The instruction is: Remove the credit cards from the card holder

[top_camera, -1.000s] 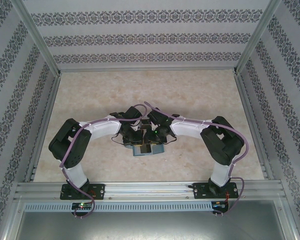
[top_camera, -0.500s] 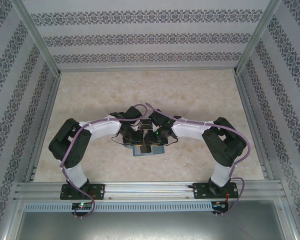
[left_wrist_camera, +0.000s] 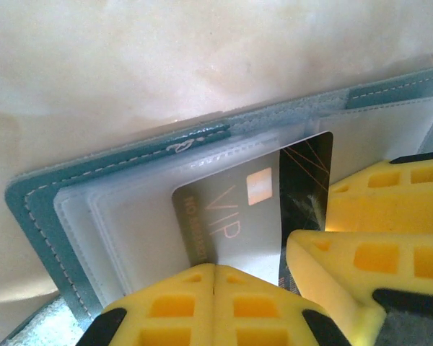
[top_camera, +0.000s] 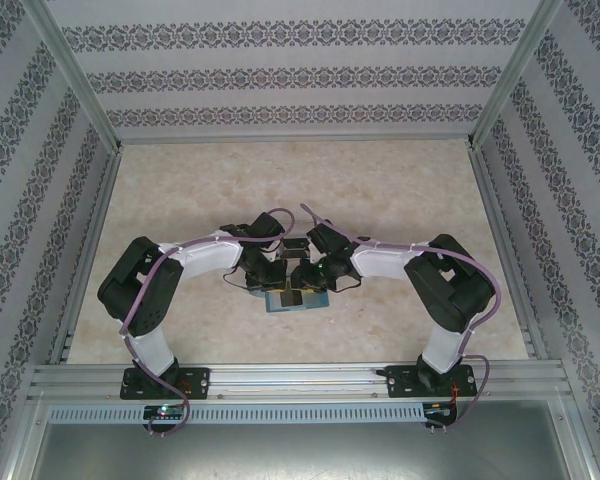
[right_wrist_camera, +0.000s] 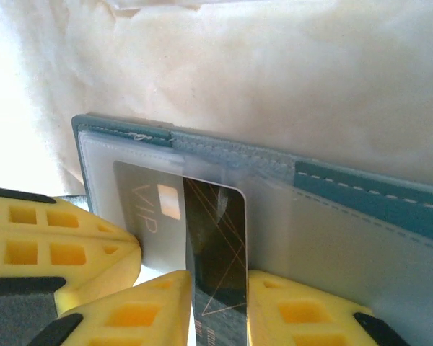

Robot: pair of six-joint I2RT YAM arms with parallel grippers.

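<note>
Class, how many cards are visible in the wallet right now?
1. A black VIP card lies in the open wallet. Its left part looks grey through the frosted sleeve in the left wrist view. More may be hidden underneath.

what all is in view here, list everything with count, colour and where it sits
card holder: 1, teal-blue, lying open on the table between the two grippers
clear sleeves: several, frosted clear, stacked inside the card holder
VIP card: 1, black with gold lines, partly in a sleeve that makes it look grey
table: 1, beige marbled, under everything
walls: 3, white with grey patterned bands, around the table
frame rail: 1, silver, near edge by the arm bases
arms: 2, black and white, curving in to the card holder
left gripper: 1, yellow, jaws together at the card's grey-looking part
right gripper: 1, yellow, jaws apart either side of the card's dark part, grip unclear
</note>
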